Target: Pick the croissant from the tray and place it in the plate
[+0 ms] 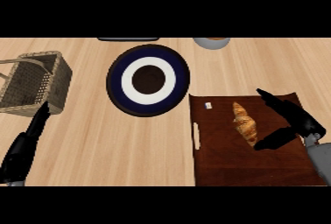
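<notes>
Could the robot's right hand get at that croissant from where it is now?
Probably yes. The right hand is open over the tray, just to the right of the croissant, with fingers and thumb spread toward it. Nothing lies between them, so the way looks free.

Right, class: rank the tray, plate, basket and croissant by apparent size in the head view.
1. tray
2. plate and basket: alike, and the picture's edge cuts the basket, so unranked
3. croissant
</notes>
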`<state>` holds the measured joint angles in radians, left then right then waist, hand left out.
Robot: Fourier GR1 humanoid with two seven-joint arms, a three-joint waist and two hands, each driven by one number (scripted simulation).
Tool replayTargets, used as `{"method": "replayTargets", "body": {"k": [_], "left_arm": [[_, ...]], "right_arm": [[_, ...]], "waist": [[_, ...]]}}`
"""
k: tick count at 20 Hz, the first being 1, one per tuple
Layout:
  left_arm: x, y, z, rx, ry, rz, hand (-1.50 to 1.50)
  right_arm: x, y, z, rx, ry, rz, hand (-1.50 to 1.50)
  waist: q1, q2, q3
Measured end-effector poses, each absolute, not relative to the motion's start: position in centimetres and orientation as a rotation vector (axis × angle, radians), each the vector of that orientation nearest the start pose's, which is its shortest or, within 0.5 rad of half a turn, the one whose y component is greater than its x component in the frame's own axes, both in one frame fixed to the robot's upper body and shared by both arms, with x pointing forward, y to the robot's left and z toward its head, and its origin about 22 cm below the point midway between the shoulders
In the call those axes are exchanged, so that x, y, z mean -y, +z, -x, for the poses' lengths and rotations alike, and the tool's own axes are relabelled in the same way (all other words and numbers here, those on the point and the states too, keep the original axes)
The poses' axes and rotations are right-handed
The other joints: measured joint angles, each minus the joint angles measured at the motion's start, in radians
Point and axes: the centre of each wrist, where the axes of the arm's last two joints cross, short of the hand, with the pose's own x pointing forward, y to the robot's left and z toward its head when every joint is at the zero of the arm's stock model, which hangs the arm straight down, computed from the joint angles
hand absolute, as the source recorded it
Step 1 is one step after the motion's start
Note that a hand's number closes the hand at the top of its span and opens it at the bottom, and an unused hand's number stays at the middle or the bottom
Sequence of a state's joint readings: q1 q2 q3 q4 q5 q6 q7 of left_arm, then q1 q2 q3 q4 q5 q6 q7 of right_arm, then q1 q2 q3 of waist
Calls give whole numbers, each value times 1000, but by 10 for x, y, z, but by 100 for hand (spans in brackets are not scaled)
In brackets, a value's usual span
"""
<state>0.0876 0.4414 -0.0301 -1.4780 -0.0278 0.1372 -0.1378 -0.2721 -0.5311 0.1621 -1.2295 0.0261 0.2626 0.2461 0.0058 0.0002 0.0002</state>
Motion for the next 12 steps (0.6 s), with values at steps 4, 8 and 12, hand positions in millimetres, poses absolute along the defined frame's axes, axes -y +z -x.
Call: {"method": "replayTargets", "body": {"k": [4,8,12], "left_arm": [[-335,-8,-212,1514,-294,-468,0],[-334,-3,-219,1514,-295,-470,0],[-338,0,-216,1509,-294,-471,0]], "right_arm": [[317,19,-311,1064,709,237,-150],[316,7,-311,1048,715,235,-150],[304,-2,-319,1040,716,230,-150]], "waist": [[0,0,0],[-1,0,0],[0,0,0]]}}
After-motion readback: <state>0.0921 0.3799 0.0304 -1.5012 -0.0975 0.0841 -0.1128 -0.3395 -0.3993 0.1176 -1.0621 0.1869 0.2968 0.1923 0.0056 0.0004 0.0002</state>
